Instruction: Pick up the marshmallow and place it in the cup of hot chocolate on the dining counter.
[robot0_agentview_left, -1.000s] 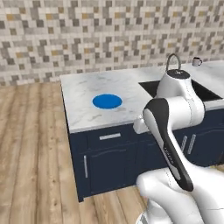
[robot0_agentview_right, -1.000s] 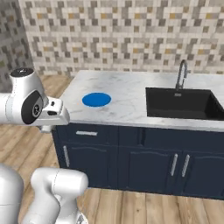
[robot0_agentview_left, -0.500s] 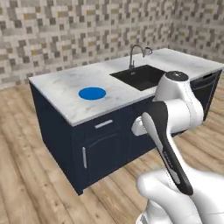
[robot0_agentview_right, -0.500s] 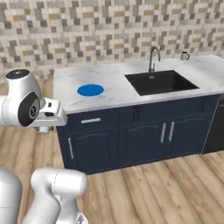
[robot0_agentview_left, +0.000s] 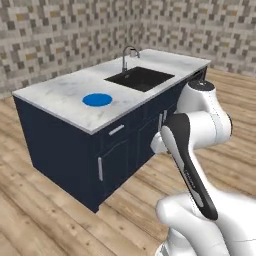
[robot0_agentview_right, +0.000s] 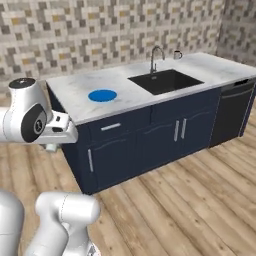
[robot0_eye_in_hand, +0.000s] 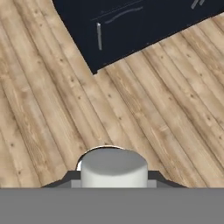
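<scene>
The marshmallow (robot0_eye_in_hand: 113, 167), a short white cylinder, sits between the two dark fingertips (robot0_eye_in_hand: 65, 180) of my gripper (robot0_eye_in_hand: 113, 176), which is shut on it. The hand points down at the wooden floor, in front of the navy cabinet. In the right base view the hand (robot0_agentview_right: 50, 147) hangs by the counter's left front corner. A small light mug with a dark handle, the cup (robot0_agentview_right: 177, 54), stands on the marble counter (robot0_agentview_right: 125, 97) to the right of the faucet. Its contents are too small to tell.
A flat blue round plate (robot0_agentview_left: 97, 99) (robot0_agentview_right: 102, 95) lies on the counter's left part. A black sink (robot0_agentview_right: 165, 81) with a faucet (robot0_agentview_right: 156, 54) is set in the middle, and a dishwasher front (robot0_agentview_right: 232, 112) is at the right end. Wooden floor surrounds the cabinets.
The whole scene has shifted in both base views: the base has moved, and the counter now stands farther off and is seen from its corner. The arm's pose looks unchanged.
</scene>
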